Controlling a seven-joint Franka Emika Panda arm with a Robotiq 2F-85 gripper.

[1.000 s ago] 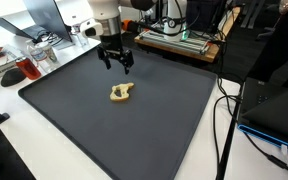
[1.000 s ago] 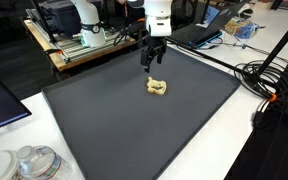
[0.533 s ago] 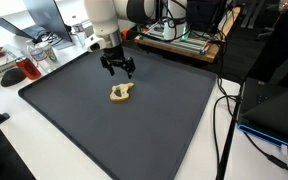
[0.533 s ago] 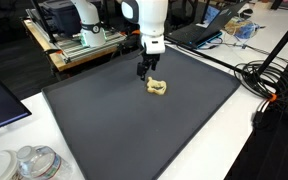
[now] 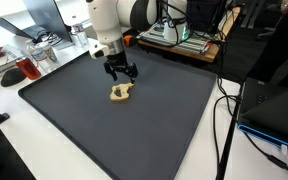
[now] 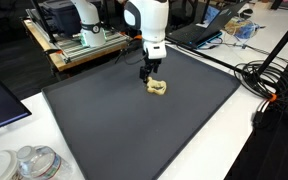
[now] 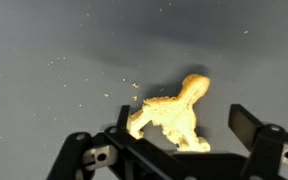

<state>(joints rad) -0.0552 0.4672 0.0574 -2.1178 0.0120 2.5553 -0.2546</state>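
Exterior view: black gripper (image 5: pixel 122 77) spread open, hovering just above pale yellow lumpy object (image 5: pixel 121 93) on dark grey matted tabletop (image 5: pixel 174 125).
Exterior view: object (image 6: pixel 158 87) mid-tabletop (image 6: pixel 124 130), gripper (image 6: pixel 150 76) low over its edge.
Wrist view: object (image 7: pixel 174 115) between parted fingers (image 7: pixel 246 125); yellow crumbs (image 7: pixel 124 88) beside.

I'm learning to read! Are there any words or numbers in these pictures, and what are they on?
No words or numbers can be read anywhere.
yellow lump: no writing.
mat: plain, no print.
gripper: no label shows.
gear on the benches behind: any labels are too small and blurred to read.
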